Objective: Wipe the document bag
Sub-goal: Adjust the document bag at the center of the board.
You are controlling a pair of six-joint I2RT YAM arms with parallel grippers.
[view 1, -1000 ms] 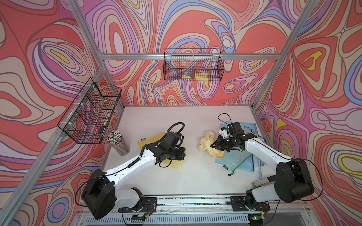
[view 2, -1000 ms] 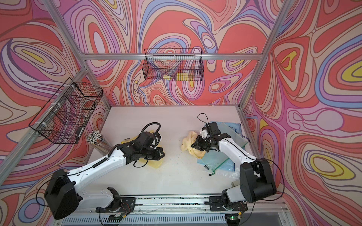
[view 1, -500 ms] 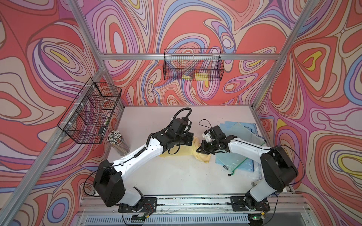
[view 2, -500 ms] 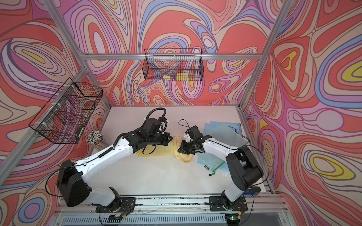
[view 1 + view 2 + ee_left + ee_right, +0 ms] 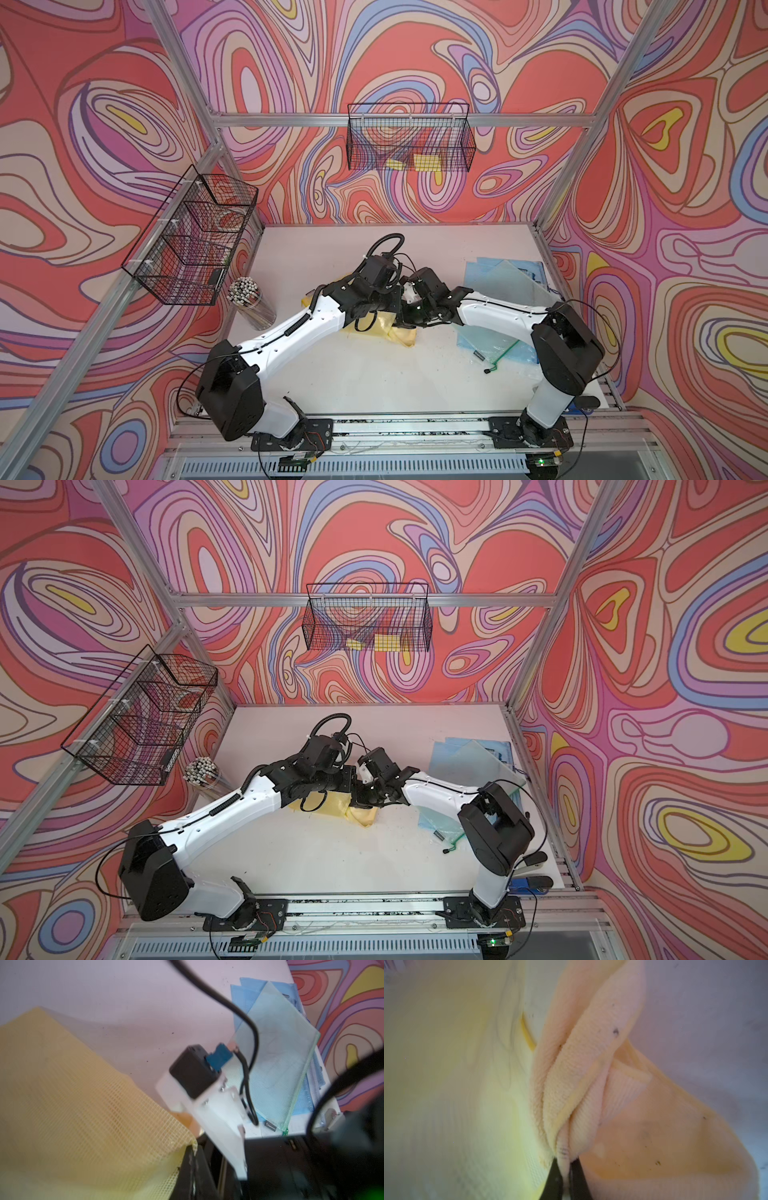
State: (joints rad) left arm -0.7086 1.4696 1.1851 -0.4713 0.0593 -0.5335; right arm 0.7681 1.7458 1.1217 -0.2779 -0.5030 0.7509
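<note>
Jar [image 5: 251, 305] of white-tipped sticks by the left wall. Left gripper [image 5: 385, 309] fully closed, looks clamped on the edge of the bag [image 5: 72, 1095]: yellow translucent mesh, grid weave, flat sheet, one side seems lifted off the table [image 5: 365, 386]. Bag sits mid-table under both wrists. Cloth [image 5: 591, 1053] touches its right edge: pale peach, ribbed terry, bunched in long folds, dark specks on it. Right gripper [image 5: 565, 1176] pinched tight on a fold of cloth, thin black tips either side. Far right: blue and green mesh sleeves [image 5: 505, 286], flat, fanned, overlapping
</note>
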